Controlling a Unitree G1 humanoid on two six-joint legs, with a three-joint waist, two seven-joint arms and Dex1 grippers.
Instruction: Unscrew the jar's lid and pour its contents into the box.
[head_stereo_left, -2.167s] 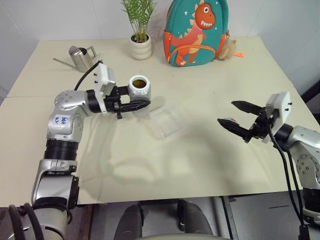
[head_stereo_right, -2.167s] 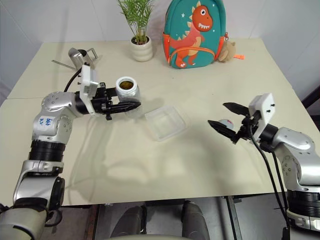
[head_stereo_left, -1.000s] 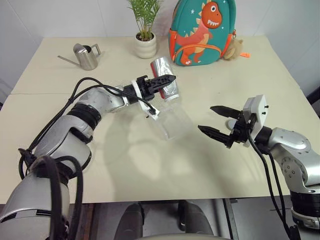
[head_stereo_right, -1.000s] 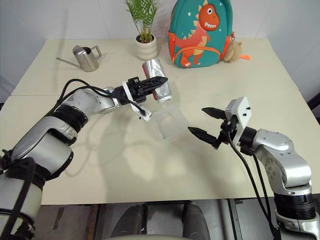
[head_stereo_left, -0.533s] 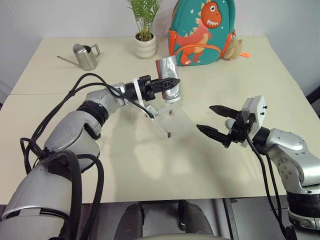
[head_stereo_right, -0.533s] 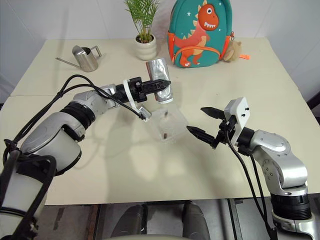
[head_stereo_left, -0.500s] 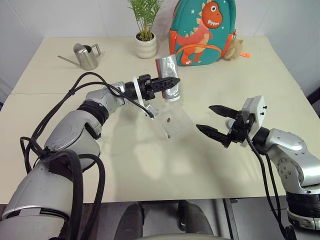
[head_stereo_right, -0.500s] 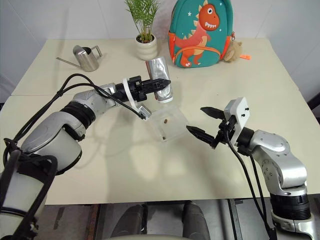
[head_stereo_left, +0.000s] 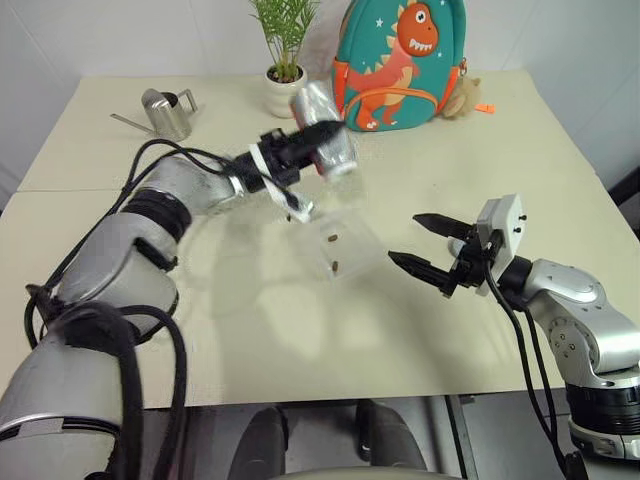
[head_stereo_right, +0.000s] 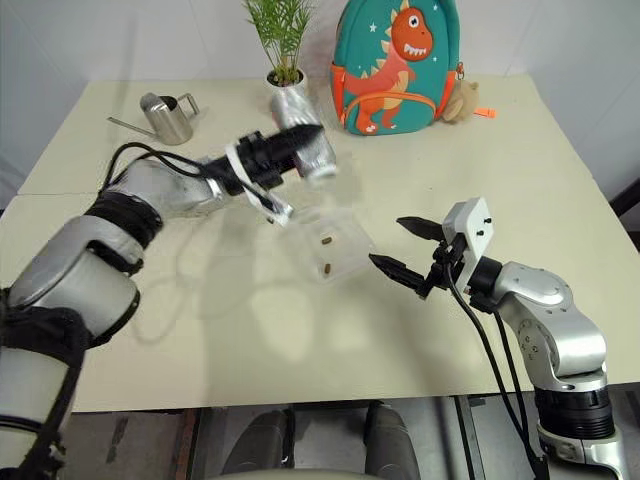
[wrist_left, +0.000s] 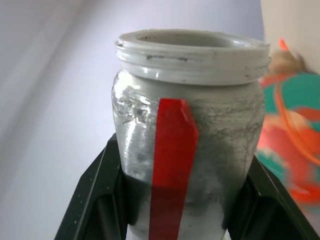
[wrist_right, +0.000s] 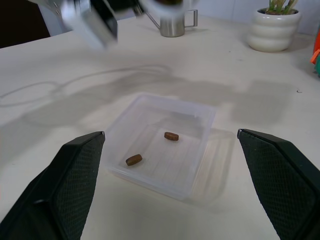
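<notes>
The jar (head_stereo_left: 325, 126) was held in the left gripper (head_stereo_left: 312, 139), the jaws clamped on its sides, above the table (head_stereo_left: 420, 130) at about 11 o'clock from the box (head_stereo_left: 337, 247). It was seen tilted, its open mouth pointing roughly toward 4 o'clock. In the left wrist view the jar (wrist_left: 189, 135) was seen lidless, with a threaded rim and a red streak down its side, a black finger (wrist_left: 92, 200) pressed on either flank.

The box was placed near the table's middle, and two brown pellets (wrist_right: 171, 136) were seen lying inside it, apart from each other. In the right wrist view the box (wrist_right: 197, 107) was framed between the right gripper's own fingers (wrist_right: 75, 175).

The right gripper (head_stereo_left: 428, 244) was held at about 3 o'clock from the box, near it but not touching, jaws spread wide and nothing between them.

A steel watering can (head_stereo_left: 167, 112), a potted plant (head_stereo_left: 284, 88) and a dinosaur backpack (head_stereo_left: 396, 62) were ranged along the far edge, at 12 o'clock. The lid could not be made out.
</notes>
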